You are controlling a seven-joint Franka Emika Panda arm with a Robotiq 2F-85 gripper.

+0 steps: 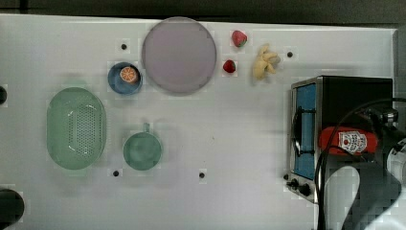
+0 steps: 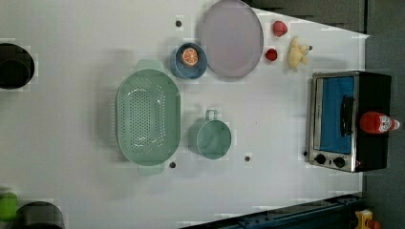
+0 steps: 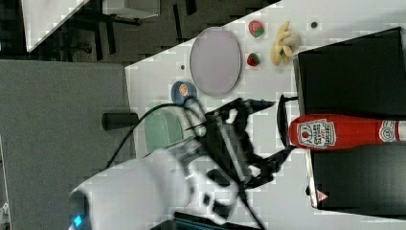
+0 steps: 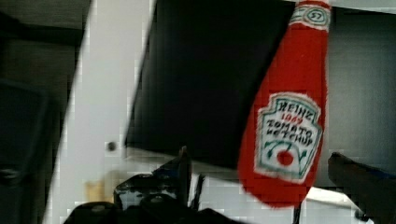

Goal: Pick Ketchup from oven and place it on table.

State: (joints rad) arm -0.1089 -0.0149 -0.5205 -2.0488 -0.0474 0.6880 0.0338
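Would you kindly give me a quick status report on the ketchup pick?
Gripper open, short of the bottle. Ketchup bottle lying on top of the oven, not gripped. Nothing between fingers and bottle.

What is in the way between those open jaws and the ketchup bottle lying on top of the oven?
Nothing visible: the gripper faces the ketchup bottle on top of the oven, jaws open on either side of its base.

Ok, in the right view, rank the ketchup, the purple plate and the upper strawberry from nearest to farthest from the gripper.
1. The ketchup, lying on the oven top, just to the right view's right of the open gripper.
2. The purple plate, up and to the right view's left on the table.
3. The upper strawberry, near the table's far edge.
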